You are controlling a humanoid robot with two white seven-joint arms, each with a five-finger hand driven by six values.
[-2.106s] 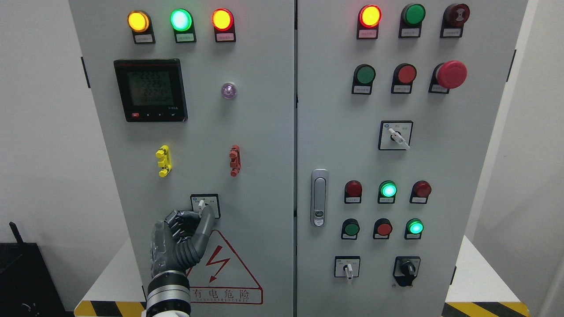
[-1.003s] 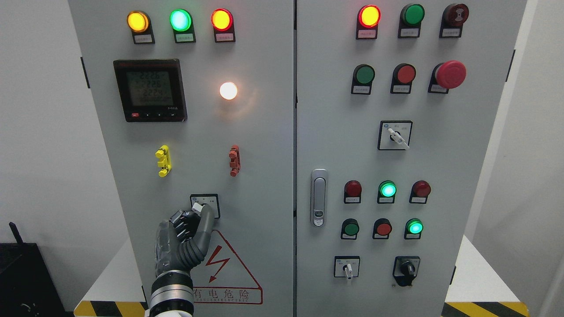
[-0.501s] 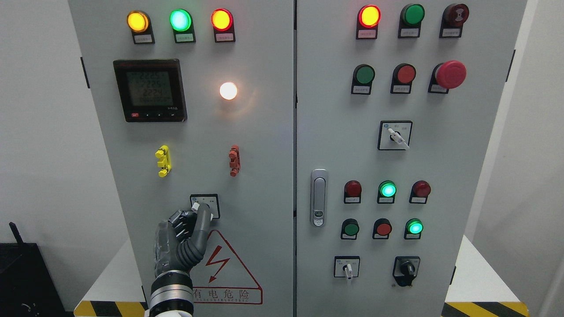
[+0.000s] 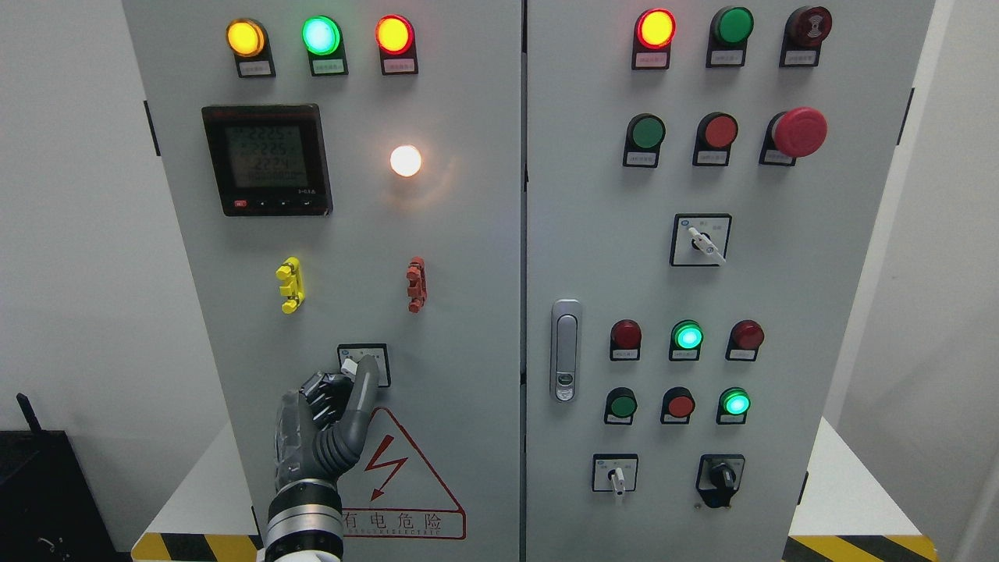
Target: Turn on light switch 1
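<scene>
The light switch (image 4: 364, 361) is a small square selector with a white knob (image 4: 350, 365), low on the left cabinet door (image 4: 468, 257). The knob points up and to the left. My left hand (image 4: 343, 386) comes up from the bottom edge. Its curled fingers (image 4: 324, 394) and one raised finger (image 4: 365, 382) pinch the knob. The hand covers the lower part of the switch. The round lamp (image 4: 406, 161) above glows warm white. My right hand does not show.
The left door carries three lit indicators (image 4: 321, 35), a digital meter (image 4: 267, 160), yellow (image 4: 289, 285) and red (image 4: 416, 285) clips, and a red warning triangle (image 4: 398, 476). The right door (image 4: 780, 257) has a latch handle (image 4: 566, 350), buttons, selectors and a red mushroom button (image 4: 799, 131).
The lamp was dark 2.1 s ago and is lit since. The knob has turned from upright to the left. My left hand has stayed at the switch, shifting only slightly.
</scene>
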